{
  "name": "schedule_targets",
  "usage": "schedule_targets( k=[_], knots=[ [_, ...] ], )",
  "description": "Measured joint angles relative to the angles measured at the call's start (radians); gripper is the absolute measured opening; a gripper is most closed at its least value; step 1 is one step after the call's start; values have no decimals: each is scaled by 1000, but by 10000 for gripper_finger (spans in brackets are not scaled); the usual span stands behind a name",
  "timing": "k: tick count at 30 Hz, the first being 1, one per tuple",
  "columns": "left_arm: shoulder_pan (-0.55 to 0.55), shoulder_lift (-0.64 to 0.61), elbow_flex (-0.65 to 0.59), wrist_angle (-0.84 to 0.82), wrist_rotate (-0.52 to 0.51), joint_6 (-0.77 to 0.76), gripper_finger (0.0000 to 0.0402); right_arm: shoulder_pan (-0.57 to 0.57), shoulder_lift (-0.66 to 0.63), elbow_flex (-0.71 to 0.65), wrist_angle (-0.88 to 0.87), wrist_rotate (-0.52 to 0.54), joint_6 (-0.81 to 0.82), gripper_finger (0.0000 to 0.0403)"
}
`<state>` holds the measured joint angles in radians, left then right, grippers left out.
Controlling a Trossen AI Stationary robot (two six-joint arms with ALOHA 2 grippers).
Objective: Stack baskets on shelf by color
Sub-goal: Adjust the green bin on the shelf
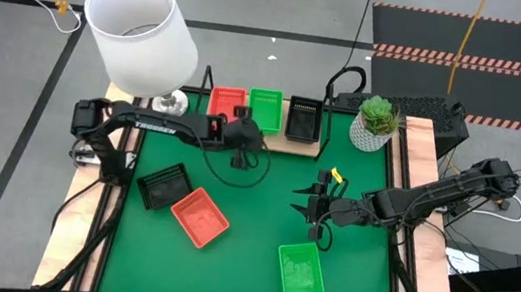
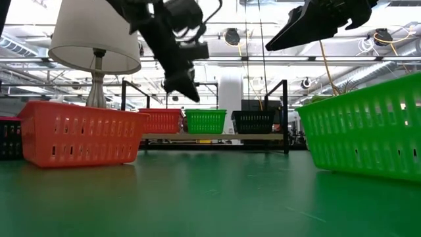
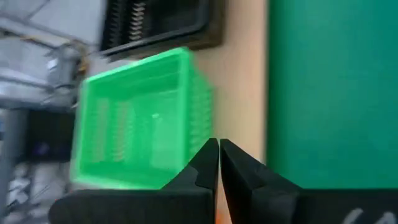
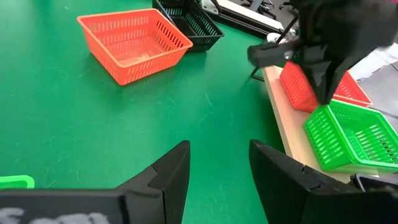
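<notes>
Baskets sorted in part: orange-red stack [image 1: 227, 100], green stack [image 1: 265, 108] and black stack [image 1: 304, 117] in a row on the shelf [image 1: 286, 141] at the far edge of the green mat [image 1: 263, 207], orange-red at the left end, green in the middle, black at the right end. Count in each stack not readable. Three more baskets loose on the mat: black basket [image 1: 163, 186] and orange-red basket [image 1: 200, 216] just beside each other near the left edge, green basket [image 1: 301, 271] near the front edge, right of centre.

Left gripper [image 1: 239, 159] above the mat just in front of the shelf, below the gap between orange-red and green stacks; fingers pinched together, nothing between them, tips [image 3: 219, 149] aimed down at the shelf's front edge beside the green stack in the left wrist view.

Right gripper [image 1: 314, 207] over the middle of the mat, right of centre, just behind the loose green basket; fingers [image 4: 171, 171] part open, empty, bare mat between them.

On the mat: white lamp [image 1: 141, 33] at the far left corner, potted plant [image 1: 375, 123] at the far right corner.
</notes>
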<state>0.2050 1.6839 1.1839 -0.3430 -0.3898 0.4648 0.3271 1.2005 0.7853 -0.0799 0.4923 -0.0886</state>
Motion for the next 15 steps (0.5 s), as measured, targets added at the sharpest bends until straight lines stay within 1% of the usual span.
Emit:
schedule_targets(
  k=[3, 5, 6, 9, 11, 15],
  knots=[
    [-14, -31, 19, 10, -80, -5, 18, 0, 0, 0, -2, 1, 0, 160],
    [-9, -54, 19, 18, -91, -7, 14, 0, 0, 0, -8, 1, -1, 160],
    [-4, -61, 19, 53, -91, -6, 13, 0, 0, 0, -5, 2, -1, 160],
    [36, -62, 19, 153, -82, 3, 8, 0, 0, -1, -1, 2, -4, 160],
    [70, -33, 22, 236, -69, 39, 8, -2, 0, -1, 1, 2, -5, 160],
    [126, 20, 18, 288, 1, 62, 16, -3, 0, -1, 2, 2, 1, 160]
  ],
)
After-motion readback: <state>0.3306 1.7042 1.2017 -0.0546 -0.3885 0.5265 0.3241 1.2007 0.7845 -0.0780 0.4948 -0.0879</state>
